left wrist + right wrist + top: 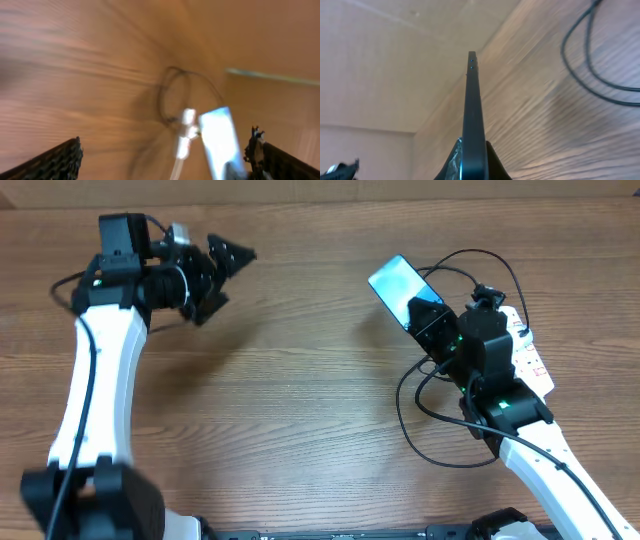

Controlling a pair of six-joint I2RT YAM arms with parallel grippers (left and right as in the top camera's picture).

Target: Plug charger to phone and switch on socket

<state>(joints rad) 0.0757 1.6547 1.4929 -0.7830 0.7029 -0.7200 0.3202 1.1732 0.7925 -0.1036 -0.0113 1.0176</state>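
My right gripper (432, 322) is shut on the phone (403, 288) and holds it by its lower end, with the light blue screen tilted up above the table. In the right wrist view the phone (472, 105) stands edge-on between my fingers (474, 162). The black charger cable (408, 425) loops on the table around my right arm and shows in the right wrist view (587, 70); I cannot make out its plug. The white socket strip (531, 358) lies at the right, partly under that arm. My left gripper (225, 275) is open and empty at the far left. Its blurred view shows the phone (220, 145).
The table is bare brown wood (300, 380). A pale wall or board (395, 60) stands behind the table's far edge. The black cable arcs over the socket's far end (490, 260).
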